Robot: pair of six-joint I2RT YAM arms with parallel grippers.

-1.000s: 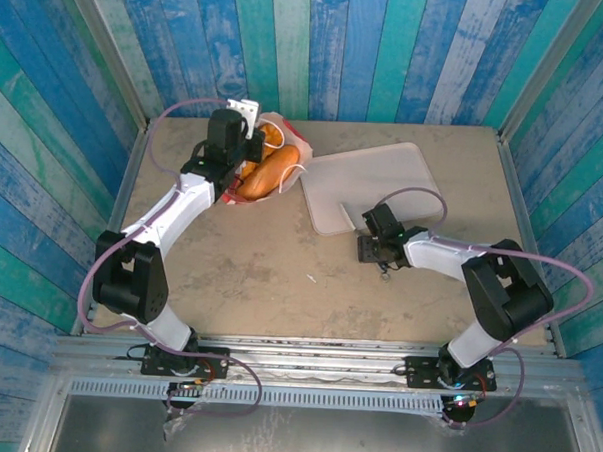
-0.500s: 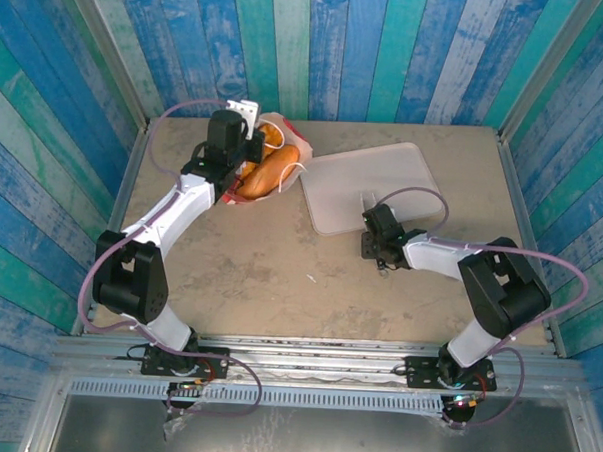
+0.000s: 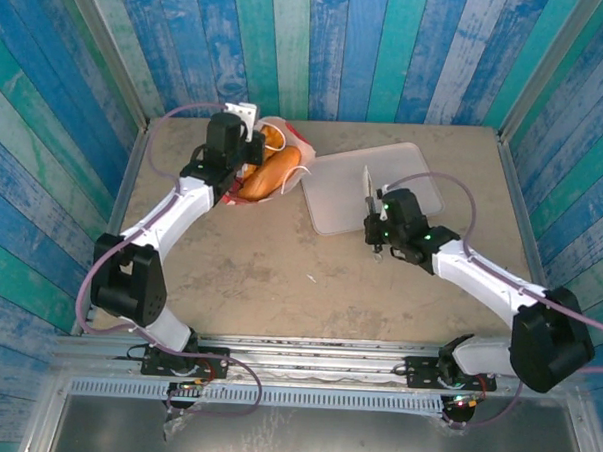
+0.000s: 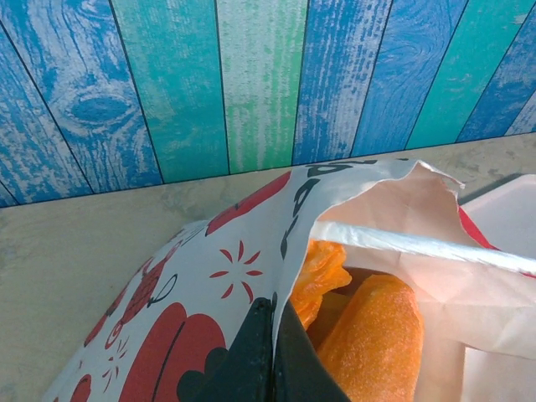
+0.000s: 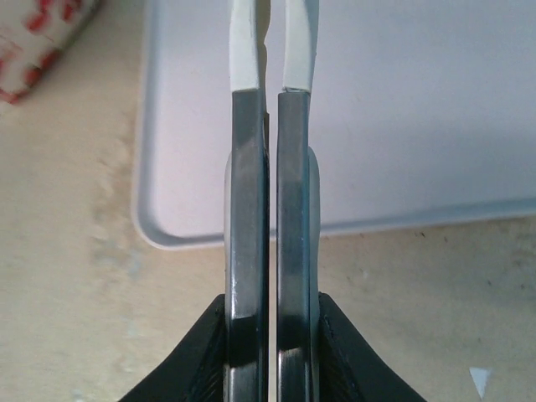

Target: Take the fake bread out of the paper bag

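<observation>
Paper bag [image 4: 209,285] lies tipped, mouth facing tray [image 3: 414,166]; fake bread [image 4: 373,335] inside, long axis toward mouth. Left gripper [image 4: 270,356] pinches bag rim (propping mouth open). Right gripper [image 3: 378,221], tray side of bag, squeezes tongs [image 5: 251,167] shut.

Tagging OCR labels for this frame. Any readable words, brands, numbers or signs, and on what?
No text here can be quoted.
On the bag: dark letter-like strokes at the folded rim, cut off by the fold; not readable.
Also on the bag: red starbursts and blobs, decoration rather than text.
On the tray: blank.
On the tongs: no marking seen.
</observation>
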